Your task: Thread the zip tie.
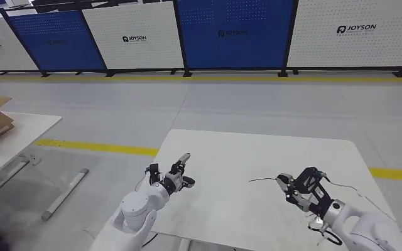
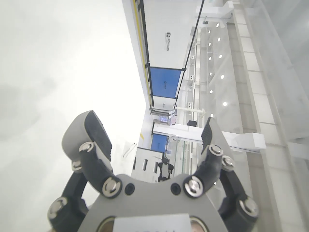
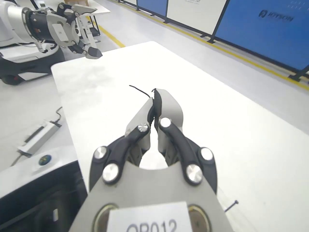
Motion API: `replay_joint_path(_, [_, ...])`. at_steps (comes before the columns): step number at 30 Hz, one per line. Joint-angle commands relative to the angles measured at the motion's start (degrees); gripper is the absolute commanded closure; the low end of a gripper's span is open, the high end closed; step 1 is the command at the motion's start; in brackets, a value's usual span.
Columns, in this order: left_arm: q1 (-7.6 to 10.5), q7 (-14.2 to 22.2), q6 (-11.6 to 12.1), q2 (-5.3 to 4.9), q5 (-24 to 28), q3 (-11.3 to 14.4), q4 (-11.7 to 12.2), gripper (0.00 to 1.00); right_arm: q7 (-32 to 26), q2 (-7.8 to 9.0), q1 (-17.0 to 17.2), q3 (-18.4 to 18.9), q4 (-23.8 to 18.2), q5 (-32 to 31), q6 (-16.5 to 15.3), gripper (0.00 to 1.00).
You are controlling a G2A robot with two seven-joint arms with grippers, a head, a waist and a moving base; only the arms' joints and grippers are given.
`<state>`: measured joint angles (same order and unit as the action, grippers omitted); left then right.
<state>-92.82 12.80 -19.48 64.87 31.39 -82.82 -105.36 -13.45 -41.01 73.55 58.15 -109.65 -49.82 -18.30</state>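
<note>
A thin black zip tie (image 3: pixel 138 90) sticks out from the fingertips of my right gripper (image 3: pixel 154 95), which is shut on it high above the white table (image 3: pixel 217 126). In the top view the tie's free tail (image 1: pixel 262 180) points from the right gripper (image 1: pixel 281 181) toward the table's middle. Another thin black end (image 3: pixel 232 204) shows beside the right wrist, low over the table. My left gripper (image 2: pixel 154 131) stands open and holds nothing. It (image 3: pixel 88 31) hangs over the table's near left corner (image 1: pixel 186 170), well apart from the tie, and is seen from the right wrist too.
Bare white tabletop (image 1: pixel 239 157) lies between the two arms. A second white table with cardboard boxes (image 1: pixel 19 128) stands off to the left. On the floor lie a grey bar (image 1: pixel 63 194) and a power strip (image 3: pixel 38 136). Blue and white partition panels (image 1: pixel 232 31) line the back.
</note>
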Motion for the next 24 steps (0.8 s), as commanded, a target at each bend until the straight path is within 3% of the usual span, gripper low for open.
replay_joint_path(1, [0.9, 1.1, 0.0, -0.86, 0.3, 1.7, 0.2, 0.0, 0.1, -0.45, -0.8, -1.3, -0.1, -6.2, 0.1, 1.0])
replay_joint_path(5, [3.06, 3.8, 0.0, -2.77, 3.2, 7.1, 1.6, 0.0, -2.6, -1.88, -3.6, -5.2, -0.5, -13.0, 1.1, 1.0])
replay_joint_path(8, [5.64, 5.4, 0.0, -4.61, 6.0, 11.7, 3.2, 0.0, -1.8, -3.05, -5.4, -7.5, 0.2, -12.4, 0.4, 1.0])
replay_joint_path(19, [5.65, 5.9, 0.0, -4.55, 7.1, 11.9, 3.4, 0.0, -1.5, -3.12, -5.3, -7.6, 0.2, -12.9, -0.1, 1.0])
replay_joint_path(24, [7.73, 11.1, 0.0, -5.14, 12.0, 16.4, 4.9, 0.0, -3.3, -4.0, -6.9, -10.2, -0.2, -21.4, -1.2, 1.0])
